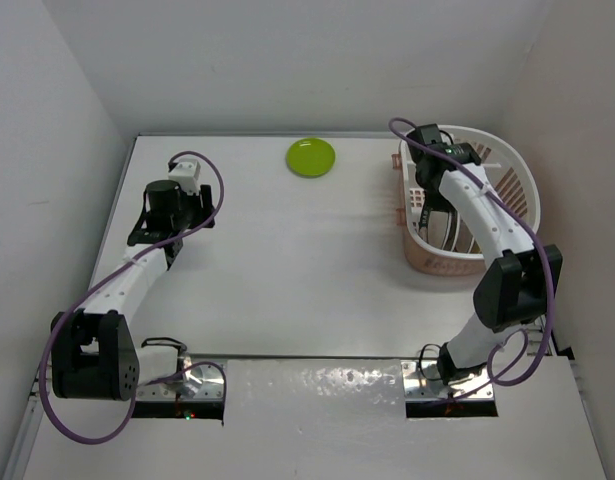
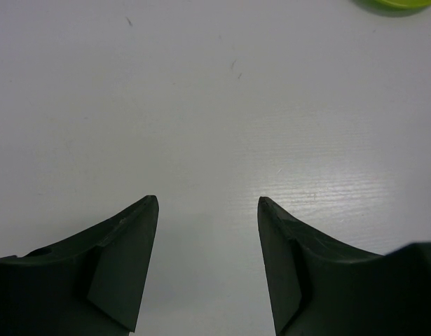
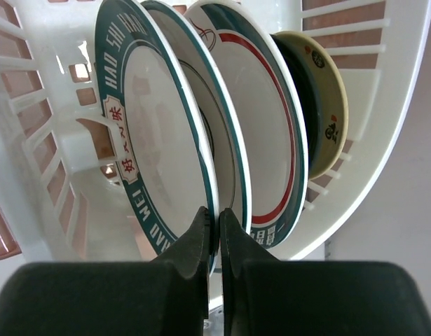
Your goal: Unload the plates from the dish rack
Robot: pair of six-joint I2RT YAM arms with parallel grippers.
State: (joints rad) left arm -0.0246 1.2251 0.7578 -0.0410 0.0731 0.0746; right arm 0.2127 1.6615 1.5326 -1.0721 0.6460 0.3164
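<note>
"While the right tool [image 3: 214, 218] is pinched on the lower rim of the dark-rimmed plate [image 3: 159, 140], which step would you say is in hand?"

"The grasp before the lift, I judge. That plate stands on edge at the front of the row, filling the left and middle of the wrist view. The green-red-rimmed plate [image 3: 271, 126] stands close behind it, and the tan plate [image 3: 331, 105] behind that, toward the upper right. All three are in the dish rack [image 3: 397, 105], at the right of the overhead frame."

"And the lime-green plate [image 1: 311, 157]?"

"Already out. It lies flat on the desk [image 1: 287, 260] at the top centre of the overhead view, well apart from the rack."

"What does the next move call for?"

"A lift along the plate's own plane, I think, so its rim clears its neighbour and the slotted wall, then a carry leftward to bare desk. The hold is only on a thin edge, so the plate could swing or slip."

"The left tool [image 2: 208, 203]?"

"Its fingers are spread apart with nothing between them, over bare desk at the left of the overhead frame."

"Surface and room?"

"A white, matt desk, faintly scuffed, boxed in by plain white walls [image 1: 287, 60] at the left, top and right of the frame. The rack sits close to the right wall, leaving little room on that side."
</note>
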